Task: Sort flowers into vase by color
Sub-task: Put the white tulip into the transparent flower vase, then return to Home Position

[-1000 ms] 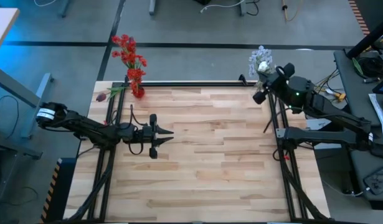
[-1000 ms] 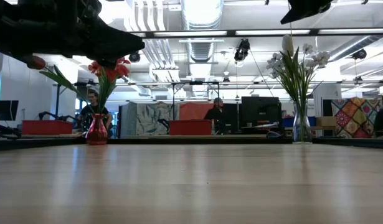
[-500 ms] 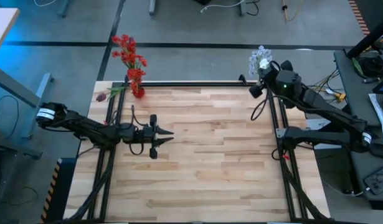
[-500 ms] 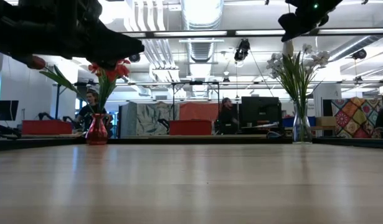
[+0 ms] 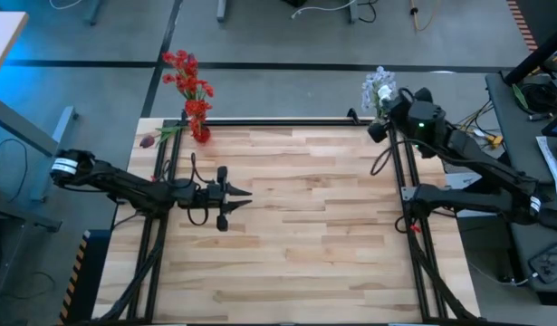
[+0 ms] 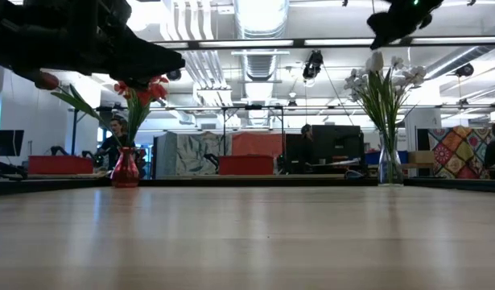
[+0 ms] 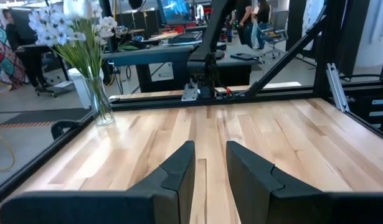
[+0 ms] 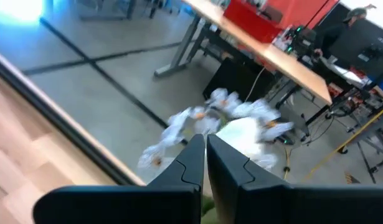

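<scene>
Pale wooden table (image 5: 287, 226) spreading under two dark arms, seen from above. Right gripper (image 5: 384, 116) hovering at the far right corner, fingers pressed together with nothing visibly between them, directly over the white and pale blue flowers (image 5: 377, 89) standing upright in a clear glass vase (image 6: 389, 167); petals filling the wrist picture just past the fingertips (image 8: 205, 155). Left gripper (image 5: 244, 197) hanging over the left part of the table, pointing toward the middle, fingers (image 7: 179, 168) parted by a narrow gap and holding nothing. Red flowers (image 5: 189, 83) sitting in a small red vase (image 6: 125, 168) at the far left corner, well behind and to the side of the left gripper, with one dark maroon bud (image 5: 148, 140) leaning out just beside that vase.
</scene>
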Tool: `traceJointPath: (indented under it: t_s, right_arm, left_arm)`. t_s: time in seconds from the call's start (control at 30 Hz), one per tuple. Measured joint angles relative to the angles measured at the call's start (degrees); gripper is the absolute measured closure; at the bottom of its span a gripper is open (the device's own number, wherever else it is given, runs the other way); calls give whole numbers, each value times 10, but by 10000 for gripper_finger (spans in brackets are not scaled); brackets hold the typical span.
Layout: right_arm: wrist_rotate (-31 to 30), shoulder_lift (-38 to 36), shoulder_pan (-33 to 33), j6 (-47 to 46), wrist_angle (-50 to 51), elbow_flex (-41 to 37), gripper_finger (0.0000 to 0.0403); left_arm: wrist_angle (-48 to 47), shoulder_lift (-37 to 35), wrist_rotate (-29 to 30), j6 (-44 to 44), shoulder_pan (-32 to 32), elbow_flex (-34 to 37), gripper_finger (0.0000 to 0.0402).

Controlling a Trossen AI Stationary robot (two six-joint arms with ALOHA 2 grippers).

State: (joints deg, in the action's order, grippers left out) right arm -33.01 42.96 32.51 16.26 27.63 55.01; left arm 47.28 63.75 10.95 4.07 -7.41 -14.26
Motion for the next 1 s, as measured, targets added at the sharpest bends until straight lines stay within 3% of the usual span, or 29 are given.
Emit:
traceJointPath:
  t_s: [0.13,0.37,0.5,0.7,0.87,1.0]
  right_arm:
    - [6,-28,0,1,8,20,391]
    - [144,-64,-2,2,4,-14,391]
    - [183,-66,-25,-16,-20,-60,391]
    - [216,-65,-92,-28,-137,-161,391]
    - [217,-64,-152,-29,-268,-252,391]
    - [260,-65,-179,-43,-343,-312,391]
  left_arm:
    - [-44,-33,0,17,0,-12,326]
    - [-93,-61,-26,31,12,-27,326]
    - [-98,-56,-88,30,39,-31,337]
    - [-97,-48,-122,37,82,-33,396]
    - [-99,-56,-142,44,108,-33,400]
    - [-102,-62,-150,44,122,-21,401]
